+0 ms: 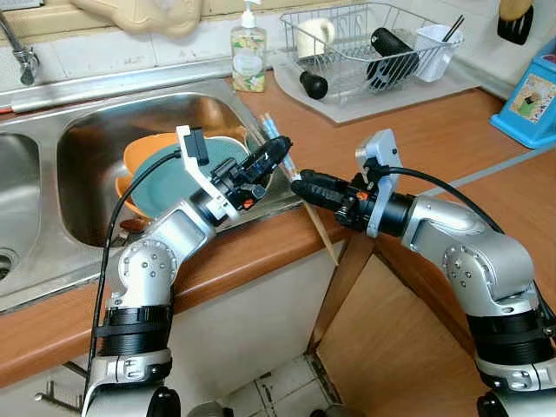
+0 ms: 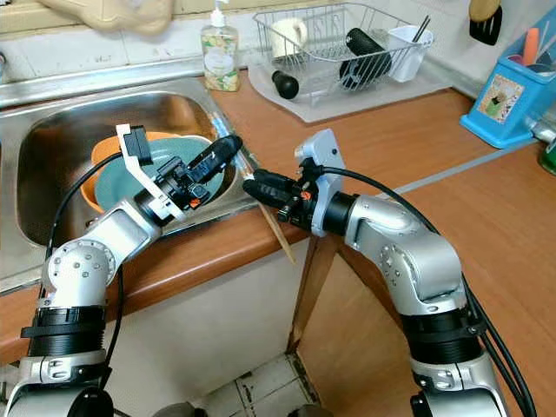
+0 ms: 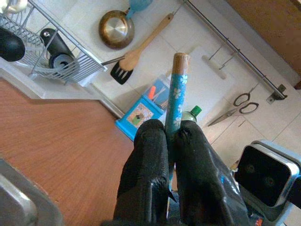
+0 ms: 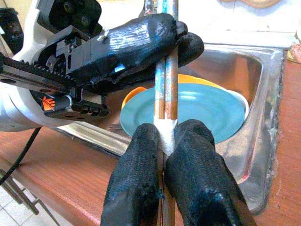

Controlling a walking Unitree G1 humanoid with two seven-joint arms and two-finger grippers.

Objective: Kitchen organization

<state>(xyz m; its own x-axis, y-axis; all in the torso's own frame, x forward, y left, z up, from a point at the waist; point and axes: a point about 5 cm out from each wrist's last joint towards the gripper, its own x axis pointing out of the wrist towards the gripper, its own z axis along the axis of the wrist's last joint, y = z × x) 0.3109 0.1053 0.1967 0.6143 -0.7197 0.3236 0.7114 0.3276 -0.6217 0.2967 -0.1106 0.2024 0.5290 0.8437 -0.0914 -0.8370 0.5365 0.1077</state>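
Observation:
A pair of chopsticks [image 1: 324, 238], blue-patterned at the top and bare wood below, slants over the counter's front edge beside the sink [image 1: 91, 152]. My left gripper [image 1: 280, 149] is shut on the chopsticks' blue upper part [image 3: 177, 89]. Just below it, my right gripper [image 1: 300, 184] is shut on the same chopsticks [image 4: 165, 70], fingertips [image 4: 141, 141] nearly touching the left fingers [image 4: 141, 37]. In the sink behind them lie a teal plate [image 1: 169, 182] and an orange bowl [image 1: 142, 153].
A dish rack [image 1: 373, 48] with a mug, dark bottles and a cutlery cup stands on the wooden counter [image 1: 417, 130] at the back. A soap bottle [image 1: 248, 56] is beside it, a blue box [image 1: 532, 100] far right, the tap [image 1: 22, 56] far left.

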